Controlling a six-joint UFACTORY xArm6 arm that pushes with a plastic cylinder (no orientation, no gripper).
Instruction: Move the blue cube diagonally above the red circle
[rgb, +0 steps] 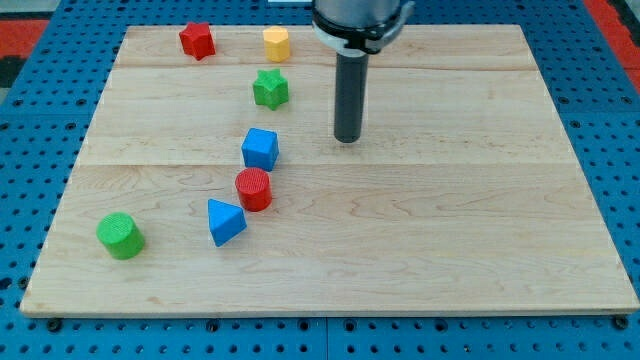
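The blue cube (260, 149) sits on the wooden board just above and slightly right of the red circle (254, 188), close to it or touching it. My tip (347, 139) is on the board to the right of the blue cube, apart from it by roughly one and a half block widths. The dark rod rises from the tip to the arm at the view's top.
A blue triangular block (225, 221) lies below-left of the red circle. A green circle (121, 235) is at the lower left. A green star (270, 89), a yellow block (277, 43) and a red star (197, 40) are near the top. The wooden board (450, 230) lies on a blue pegboard.
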